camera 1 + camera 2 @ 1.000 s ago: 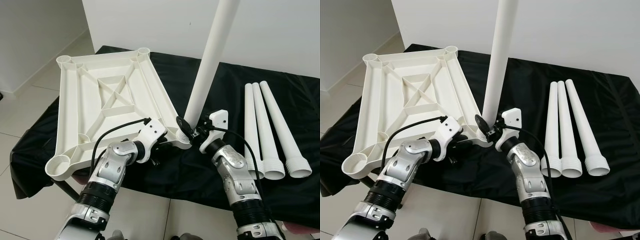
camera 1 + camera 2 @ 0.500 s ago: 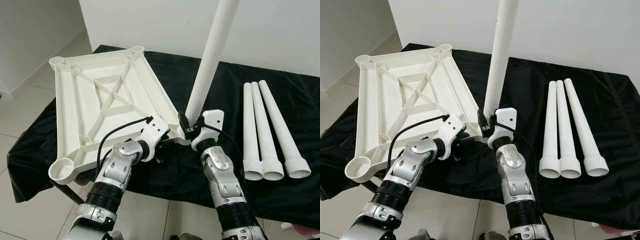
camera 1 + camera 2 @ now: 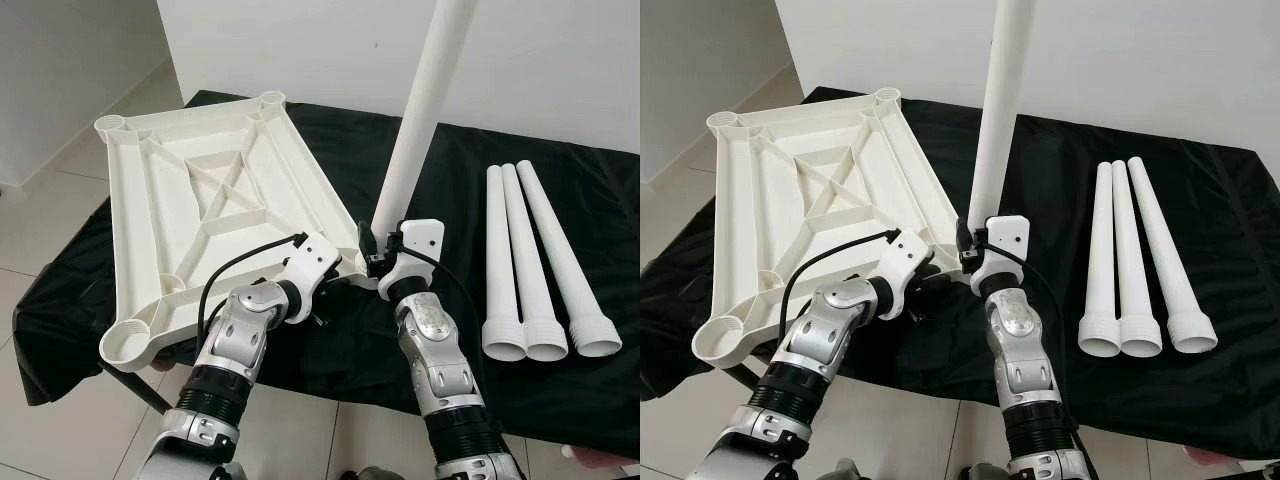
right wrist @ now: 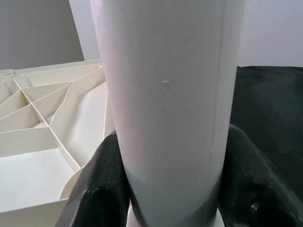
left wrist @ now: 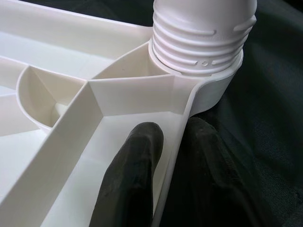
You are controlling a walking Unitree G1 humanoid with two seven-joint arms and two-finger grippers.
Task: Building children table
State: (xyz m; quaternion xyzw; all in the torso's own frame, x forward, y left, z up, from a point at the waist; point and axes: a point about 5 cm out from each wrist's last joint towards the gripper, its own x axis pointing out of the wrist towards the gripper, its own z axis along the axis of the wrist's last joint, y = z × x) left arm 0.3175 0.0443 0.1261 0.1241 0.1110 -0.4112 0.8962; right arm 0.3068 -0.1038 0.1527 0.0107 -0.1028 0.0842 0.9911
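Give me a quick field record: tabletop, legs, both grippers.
tabletop: white tabletop upside down on black cloth
standing leg: upright leg, threaded end in near corner socket
spare legs: three loose legs lying side by side
left gripper: left gripper clamps tabletop rim beside socket
right gripper: right gripper grips upright leg low down

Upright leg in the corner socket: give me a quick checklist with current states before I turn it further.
1. Right pincer shut on the leg: ok.
2. Left pincer clamping the tabletop rim beside the socket: ok.
3. Leg thread started in the socket: ok; several threads exposed, not fully seated.
4. Leg standing straight in the socket: cannot tell; it looks tilted from the head views.
5. Three spare legs lying apart on the cloth: ok.
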